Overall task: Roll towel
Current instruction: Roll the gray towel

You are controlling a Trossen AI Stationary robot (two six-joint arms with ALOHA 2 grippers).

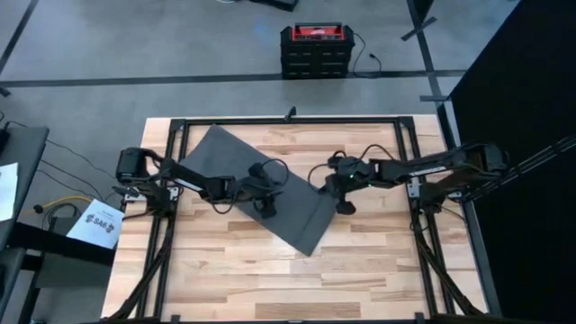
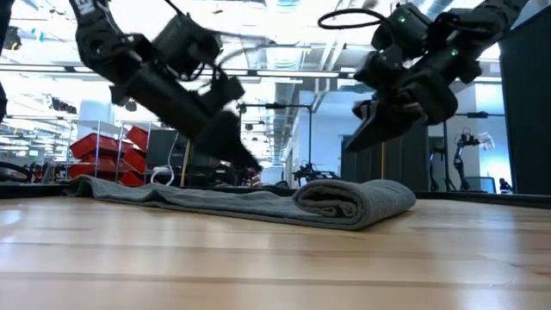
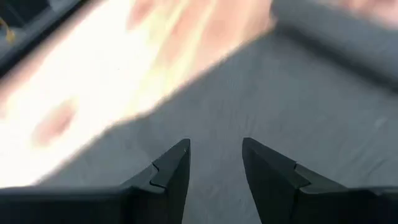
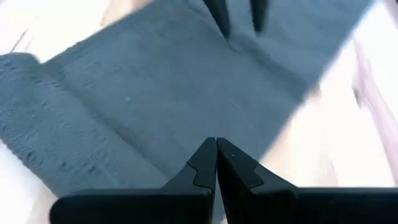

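The dark grey towel (image 1: 256,184) lies slantwise on the wooden table, from the far left toward the near right. Its near-right end is rolled up into a short roll (image 2: 353,200), and the remainder lies flat. My left gripper (image 1: 268,209) hangs open a little above the flat part (image 3: 298,106), short of the roll (image 3: 348,31). My right gripper (image 1: 345,207) is shut and hovers above the towel's right edge by the roll (image 4: 31,118). In the low view both grippers (image 2: 245,162) (image 2: 366,138) stand clear of the cloth.
A black metal frame (image 1: 288,120) runs around the table's far and side edges. Bare wood (image 1: 270,283) shows on the table's near side. A red and black box (image 1: 315,49) stands on the floor beyond the far edge.
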